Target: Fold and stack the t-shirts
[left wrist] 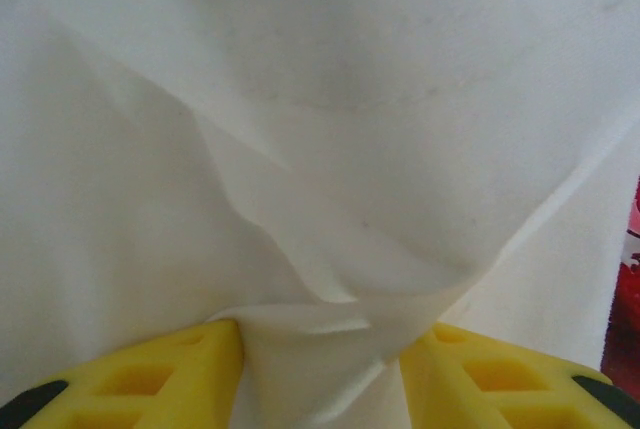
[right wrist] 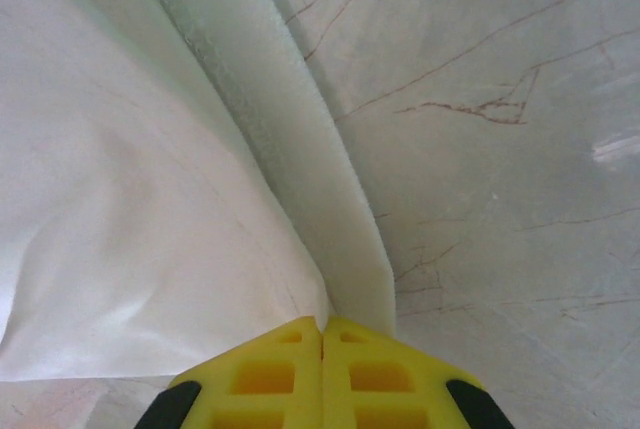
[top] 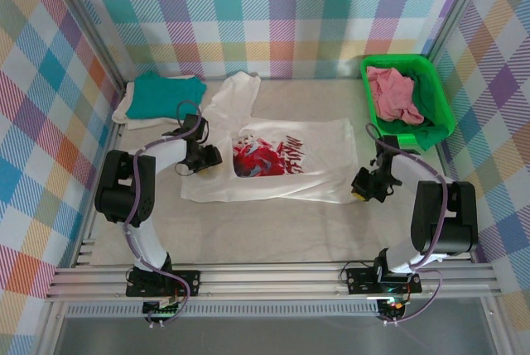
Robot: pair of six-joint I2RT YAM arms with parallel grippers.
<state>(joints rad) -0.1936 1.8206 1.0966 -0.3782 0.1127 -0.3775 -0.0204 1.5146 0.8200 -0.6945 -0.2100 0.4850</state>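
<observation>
The white t-shirt (top: 319, 175) with its red-and-blue graphic (top: 265, 158) lies spread face up mid-table, one sleeve (top: 234, 94) reaching toward the back. My left gripper (top: 205, 157) sits on the shirt's left side, part open around a bunched fold of white cloth (left wrist: 330, 99) that fills the gap between its yellow fingers (left wrist: 150, 379). At the shirt's near right corner, my right gripper (top: 362, 187) is shut, and the hem fold (right wrist: 340, 229) runs straight into its closed tips (right wrist: 322, 329). A folded teal t-shirt (top: 170, 94) lies on a cream one (top: 124, 112) at the back left.
A green plastic basket (top: 436, 100) at the back right holds a crumpled pink t-shirt (top: 394, 94). Plaid walls close in the back and both sides. Bare marbled tabletop (right wrist: 500, 149) lies right of the hem and along the near edge (top: 273, 239).
</observation>
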